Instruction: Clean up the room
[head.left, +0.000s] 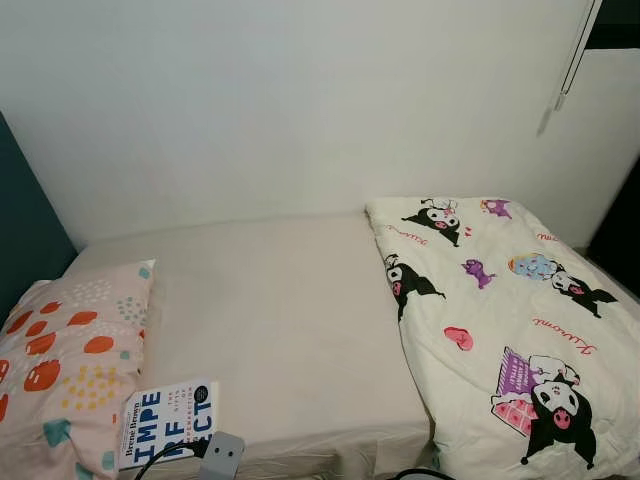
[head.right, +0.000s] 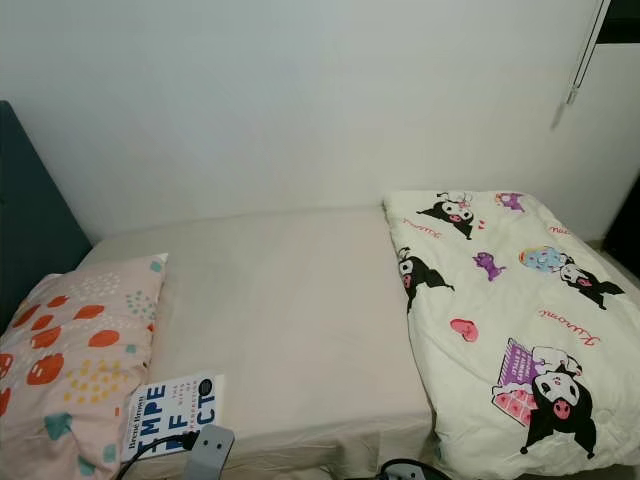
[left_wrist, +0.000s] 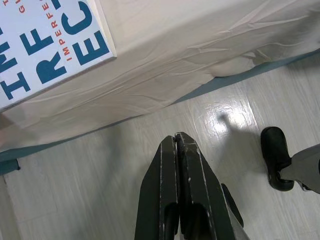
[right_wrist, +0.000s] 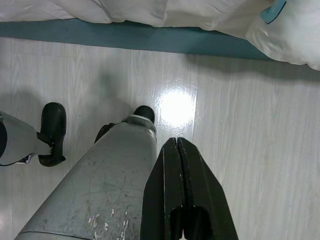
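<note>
Head views: bed (head.left: 270, 330) with cream sheet against a white wall (head.left: 300, 100). One pillow (head.left: 60, 370) at the robot's left end, pink with orange and teal spots. One book (head.left: 168, 420), white cover with blue block letters, lies flat at the near edge of the bed, just beside the pillow and touching its corner. One quilt (head.left: 510, 320), cream with cartoon prints, folded over the right end of the bed. Middle of the sheet is bare. Dark teal headboard (head.left: 20, 230) at far left. A cord (head.right: 585, 50) hangs at the top right of the wall.

A grey arm part (head.left: 222, 457) with a black cable pokes in at the bottom edge, just in front of the book.

Left wrist view adds what the head views lack: the left gripper (left_wrist: 176, 137) hangs over pale plank floor (left_wrist: 90, 175), fingers pressed flat together, holding nothing. The book's corner shows up close on the sheet, overhanging nothing, sheet draping down to a teal bed base (left_wrist: 30, 152). One of the robot's black feet (left_wrist: 276, 155) shows at the side.

Right wrist view: right gripper (right_wrist: 177, 142) also closed tight and empty, over the same floor, with a glare spot. The robot's silver leg (right_wrist: 100, 185) is beside it, two black feet visible. The quilt's edge and the teal base run along the far side.
</note>
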